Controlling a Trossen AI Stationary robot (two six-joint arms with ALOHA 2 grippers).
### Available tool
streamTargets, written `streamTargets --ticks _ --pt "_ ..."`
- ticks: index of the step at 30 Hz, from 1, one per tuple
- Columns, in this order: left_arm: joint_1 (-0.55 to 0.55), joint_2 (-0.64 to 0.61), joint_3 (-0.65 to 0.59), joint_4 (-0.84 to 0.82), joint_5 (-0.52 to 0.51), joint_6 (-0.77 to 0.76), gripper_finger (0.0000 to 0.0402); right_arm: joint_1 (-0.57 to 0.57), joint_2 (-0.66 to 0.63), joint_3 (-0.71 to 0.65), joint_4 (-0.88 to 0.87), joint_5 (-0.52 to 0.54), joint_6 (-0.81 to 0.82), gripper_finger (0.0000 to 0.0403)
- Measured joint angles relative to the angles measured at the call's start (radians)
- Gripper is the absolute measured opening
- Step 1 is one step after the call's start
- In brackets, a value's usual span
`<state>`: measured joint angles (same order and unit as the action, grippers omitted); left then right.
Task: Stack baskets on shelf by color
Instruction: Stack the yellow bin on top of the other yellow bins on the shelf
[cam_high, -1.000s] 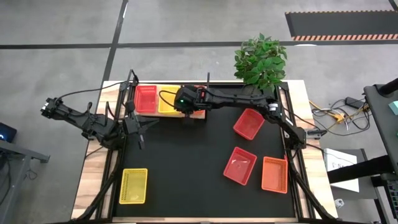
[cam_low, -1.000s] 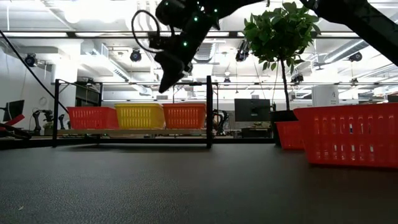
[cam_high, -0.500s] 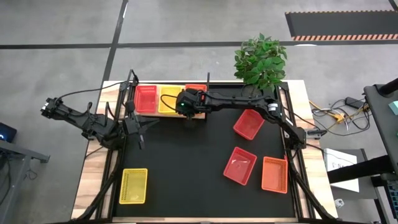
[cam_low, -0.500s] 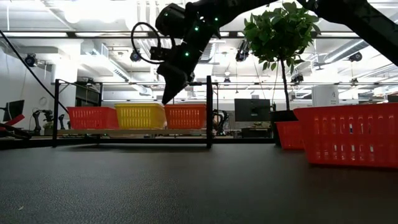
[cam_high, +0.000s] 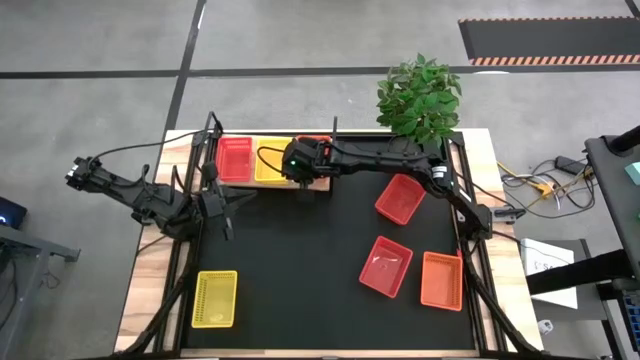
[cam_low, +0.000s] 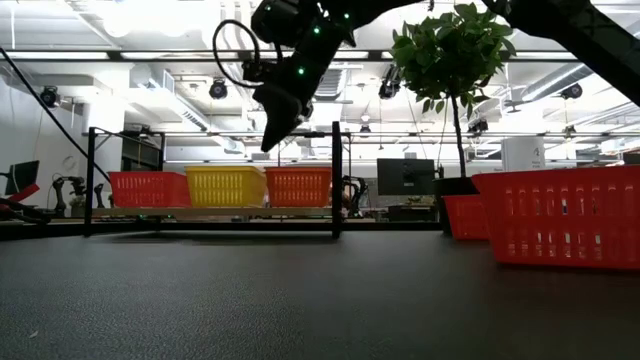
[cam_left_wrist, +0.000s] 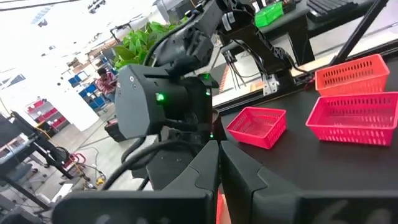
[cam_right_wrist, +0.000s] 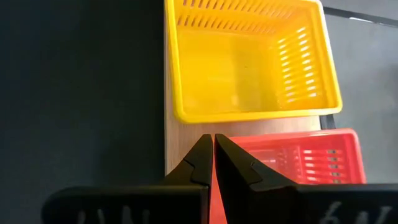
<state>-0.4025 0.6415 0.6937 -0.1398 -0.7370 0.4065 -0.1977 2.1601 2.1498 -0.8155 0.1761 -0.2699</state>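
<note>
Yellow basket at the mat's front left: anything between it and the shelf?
Only the left tool. Bare black mat lies between the yellow basket and the shelf; the left tool hangs shut over that line.

Yellow basket (cam_right_wrist: 249, 62), light-wood shelf (cam_right_wrist: 186, 140), black mat (cam_high: 300, 270).

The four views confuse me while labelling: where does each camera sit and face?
High view: overhead, straight down; both arms, right pincer shut by the shelf.
Low view: table height, across to the shelf; right pincer above.
Left wrist: left pincer shut, facing the right arm.
Right wrist: looks down on the yellow basket.
Shared: high and right wrist both show that yellow basket.
</note>
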Motion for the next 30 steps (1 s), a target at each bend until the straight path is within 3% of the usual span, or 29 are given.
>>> streamTargets --ticks 6,15,22,25,30 --pt "0.0 -0.01 -0.005 -0.028 0.0 -0.021 0.0 0.035 -0.038 0.022 -0.084 -0.032 -0.011 0.0009" --pt "0.0 0.08 -0.116 0.175 0.054 -0.318 0.0 0.191 -0.166 -0.082 -0.152 -0.078 -0.065 0.0009" --pt "-0.004 0.27 -0.194 0.426 0.106 -0.495 0.0 0.276 -0.268 -0.247 -0.119 -0.082 -0.064 0.0009" --pt "-0.006 0.35 -0.181 0.426 0.112 -0.603 0.0 0.298 -0.321 -0.343 -0.08 -0.083 -0.063 0.0009" --pt "-0.014 0.451 -0.141 0.428 0.213 -0.757 0.0 0.314 -0.423 -0.511 0.002 -0.082 -0.042 0.0009"
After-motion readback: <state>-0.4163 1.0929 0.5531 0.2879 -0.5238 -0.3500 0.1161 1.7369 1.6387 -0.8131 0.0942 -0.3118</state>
